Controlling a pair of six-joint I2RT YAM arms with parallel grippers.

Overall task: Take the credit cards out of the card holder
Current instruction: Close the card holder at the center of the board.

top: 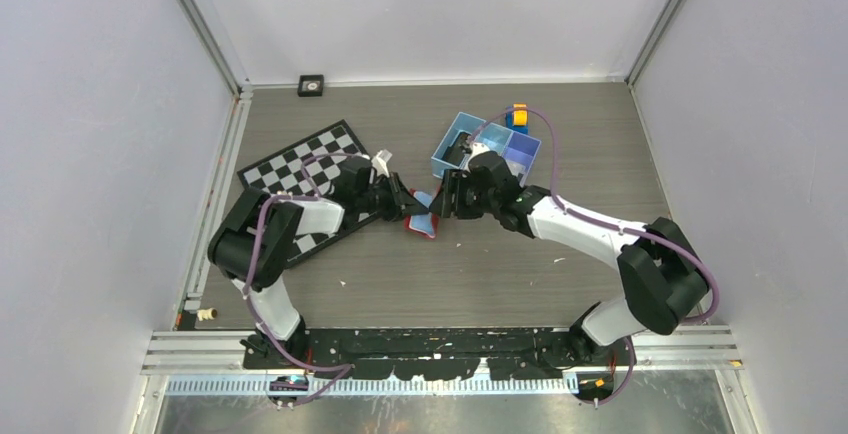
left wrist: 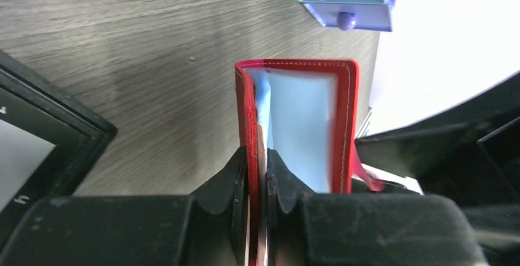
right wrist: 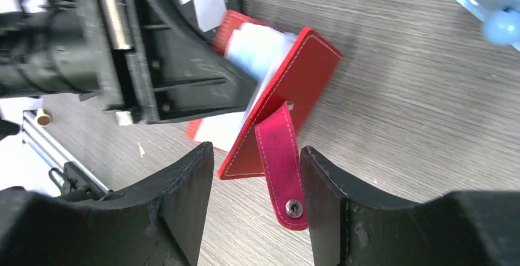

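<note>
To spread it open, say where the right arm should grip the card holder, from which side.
Probably the card holder's free cover by the snap tab, from the right gripper's side: the left gripper pins the other, leaving this one splayed.

two black-and-white jointed arms (top: 580,226) with thin purple cables (top: 551,154)

The left arm (top: 300,216) and right arm (top: 575,226) bend inward, wrists almost nose to nose. The left gripper (left wrist: 257,159) is pinched tight on one flap of the card holder (left wrist: 303,119); the right gripper (right wrist: 256,151) has its jaws spread apart, gripping nothing
</note>
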